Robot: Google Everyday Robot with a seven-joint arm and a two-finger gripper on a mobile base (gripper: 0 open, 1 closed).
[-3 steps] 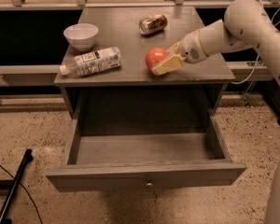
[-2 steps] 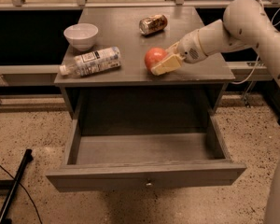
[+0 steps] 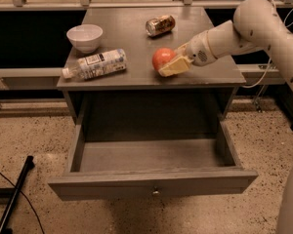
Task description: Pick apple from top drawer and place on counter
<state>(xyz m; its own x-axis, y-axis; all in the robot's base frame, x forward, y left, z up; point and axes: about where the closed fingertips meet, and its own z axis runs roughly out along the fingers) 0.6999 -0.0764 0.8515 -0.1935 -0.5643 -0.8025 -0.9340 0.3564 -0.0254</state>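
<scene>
The apple [image 3: 159, 58] is red-orange and sits on the counter [image 3: 132, 35], right of centre near the front edge. My gripper [image 3: 169, 61] reaches in from the right and is opening beside the apple, letting it go. The apple rests on or just above the counter surface. The top drawer [image 3: 151, 183] is pulled wide open below the counter, and its inside shows nothing in it. Its small metal knob [image 3: 156, 192] is on the front.
A white bowl [image 3: 85, 37] stands at the counter's back left. A plastic bottle [image 3: 95, 64] lies on its side at the front left. A brown and gold can [image 3: 160, 25] lies at the back. A black pole [image 3: 14, 194] lies on the floor at left.
</scene>
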